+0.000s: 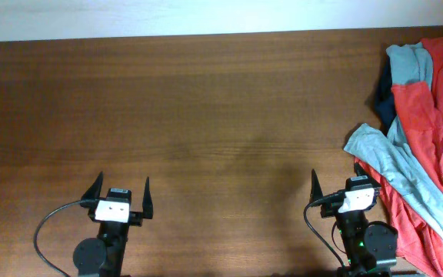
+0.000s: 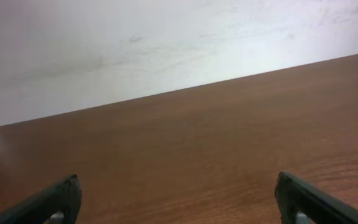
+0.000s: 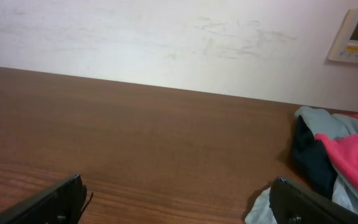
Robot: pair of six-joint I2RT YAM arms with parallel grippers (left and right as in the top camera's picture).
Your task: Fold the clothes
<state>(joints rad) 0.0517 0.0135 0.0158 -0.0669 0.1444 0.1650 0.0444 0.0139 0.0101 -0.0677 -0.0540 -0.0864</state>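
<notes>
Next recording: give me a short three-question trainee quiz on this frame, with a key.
1. True or false: the left gripper holds a shirt.
2. The pile of clothes lies on which part of the table? A) robot's left B) robot's right C) middle
3. Fill in: the garment nearest the right gripper is ____ in colour.

Key: 1 false, it is open with nothing in it; 2 B; 3 light grey-blue shirt.

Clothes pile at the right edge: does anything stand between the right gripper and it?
Nothing visible does. The right gripper, jaws open, sits just left of the clothes. A corner of the grey-blue shirt lies closest to it, and there is only bare table between them, if there is any gap at all.
</notes>
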